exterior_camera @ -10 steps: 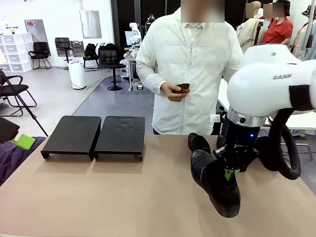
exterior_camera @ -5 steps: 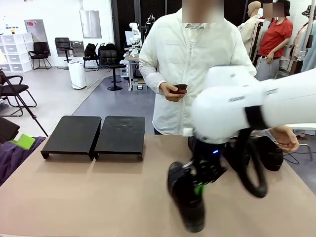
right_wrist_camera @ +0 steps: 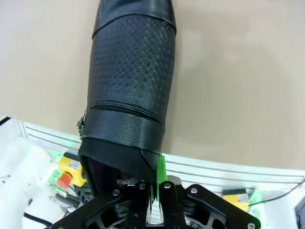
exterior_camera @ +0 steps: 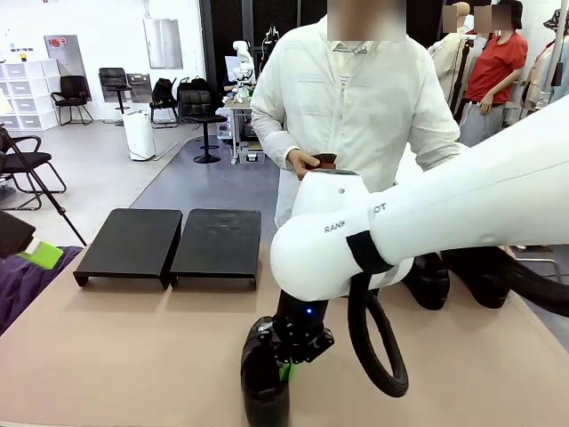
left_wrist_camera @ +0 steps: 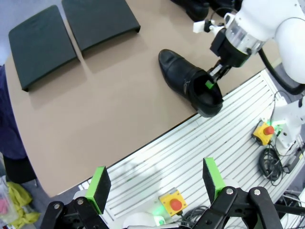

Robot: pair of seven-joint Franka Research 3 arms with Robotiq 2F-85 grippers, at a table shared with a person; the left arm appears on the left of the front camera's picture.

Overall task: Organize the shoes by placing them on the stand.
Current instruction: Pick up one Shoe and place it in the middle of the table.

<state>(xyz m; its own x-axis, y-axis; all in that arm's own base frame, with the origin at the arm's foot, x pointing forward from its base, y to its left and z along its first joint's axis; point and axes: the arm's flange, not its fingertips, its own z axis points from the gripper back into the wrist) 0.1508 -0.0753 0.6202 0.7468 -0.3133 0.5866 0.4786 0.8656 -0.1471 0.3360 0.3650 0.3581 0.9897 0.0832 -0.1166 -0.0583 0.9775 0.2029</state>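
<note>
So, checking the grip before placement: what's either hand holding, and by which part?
The right hand pinches a black shoe by the rim of its opening, near the heel. The left hand is open, empty.

The right arm (exterior_camera: 338, 240) shifts the gripped shoe (exterior_camera: 263, 387) from the desk's (exterior_camera: 133, 356) right side to its near edge, centre.

right arm (exterior_camera: 444, 213): glossy white shell | black band (exterior_camera: 363, 253), black hose (exterior_camera: 357, 325) (looped) | jaws: black, green pads (right_wrist_camera: 161, 171)
</note>
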